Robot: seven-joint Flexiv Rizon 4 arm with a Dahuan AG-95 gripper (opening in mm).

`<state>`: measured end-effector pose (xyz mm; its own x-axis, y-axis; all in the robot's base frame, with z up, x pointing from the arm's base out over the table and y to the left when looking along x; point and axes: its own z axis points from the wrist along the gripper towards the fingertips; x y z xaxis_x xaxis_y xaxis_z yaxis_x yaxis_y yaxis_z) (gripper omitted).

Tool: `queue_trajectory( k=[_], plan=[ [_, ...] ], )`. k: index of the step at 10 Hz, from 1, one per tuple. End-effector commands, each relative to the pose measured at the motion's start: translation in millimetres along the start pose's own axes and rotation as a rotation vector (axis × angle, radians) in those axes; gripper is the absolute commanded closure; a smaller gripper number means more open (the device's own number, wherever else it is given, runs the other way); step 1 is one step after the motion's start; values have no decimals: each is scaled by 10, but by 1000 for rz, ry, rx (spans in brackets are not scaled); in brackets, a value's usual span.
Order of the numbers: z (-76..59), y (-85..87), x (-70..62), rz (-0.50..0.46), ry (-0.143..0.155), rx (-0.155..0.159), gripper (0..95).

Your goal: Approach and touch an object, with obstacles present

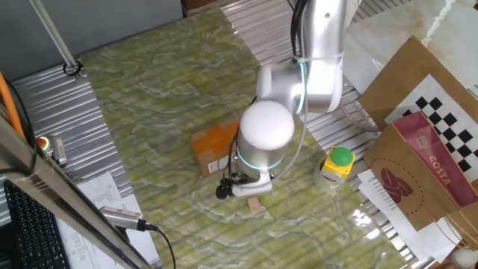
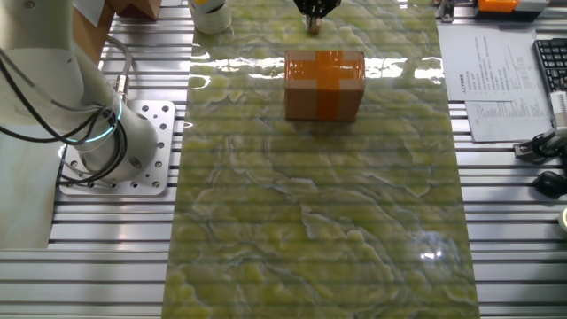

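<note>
A small tan wooden block (image 1: 255,203) lies on the green marbled mat (image 1: 164,90), around the middle of its width. It also shows at the top of the other fixed view (image 2: 313,27). My gripper (image 1: 250,190) hangs right over the block, mostly hidden under the arm's round wrist. In the other fixed view the gripper (image 2: 314,9) is cut off by the top edge, with its tips over the block. I cannot tell whether they touch it or whether the fingers are open. An orange-taped cardboard box (image 1: 213,146) (image 2: 324,84) stands on the mat right beside the gripper.
A yellow button box with a green top (image 1: 337,163) stands beside the mat, close to the arm. Brown paper bags (image 1: 426,175) stand beyond it. A keyboard (image 2: 551,62), papers (image 2: 492,84) and cables lie along the other side. The arm's base (image 2: 115,151) is bolted beside the mat.
</note>
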<state>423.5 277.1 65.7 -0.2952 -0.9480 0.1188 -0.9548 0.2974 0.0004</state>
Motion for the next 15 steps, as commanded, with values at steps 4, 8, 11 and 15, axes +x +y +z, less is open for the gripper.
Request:
queue_trajectory(
  k=[4, 8, 11, 15],
  plan=[
    [-200, -247, 231, 390, -75, -27, 950],
    [-365, -555, 124, 633, -126, -36, 950],
    [-588, -897, -38, 753, -126, -46, 950],
    [-750, -1186, -136, 922, -138, -51, 950]
  ],
)
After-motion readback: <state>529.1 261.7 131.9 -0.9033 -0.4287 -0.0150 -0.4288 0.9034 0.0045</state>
